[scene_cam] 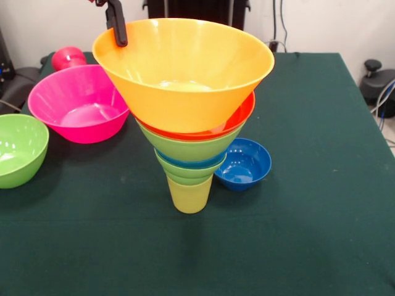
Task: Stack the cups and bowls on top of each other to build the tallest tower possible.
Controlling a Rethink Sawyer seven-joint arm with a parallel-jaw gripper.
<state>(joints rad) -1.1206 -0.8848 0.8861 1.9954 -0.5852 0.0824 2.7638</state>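
Observation:
The tower stands mid-table on a pale yellow cup (pixel 190 196). Nested above it and widening upward are lime green bowls (pixel 191 149), a blue rim between them, an orange-red bowl (pixel 237 120) and a large yellow-orange bowl (pixel 185 74) on top. My gripper (pixel 116 34) comes down from the top edge and sits at that top bowl's left rim, overlapping it. Whether it grips the rim is hidden. A dark blue bowl (pixel 245 164) sits on the table just right of the tower. A red cup (pixel 68 57) stands behind a pink bowl (pixel 80 105).
A loose lime green bowl (pixel 18 149) lies at the left edge, in front of the pink bowl. The table has a dark green cloth (pixel 296 234). Black equipment (pixel 378 80) stands off the table at the right.

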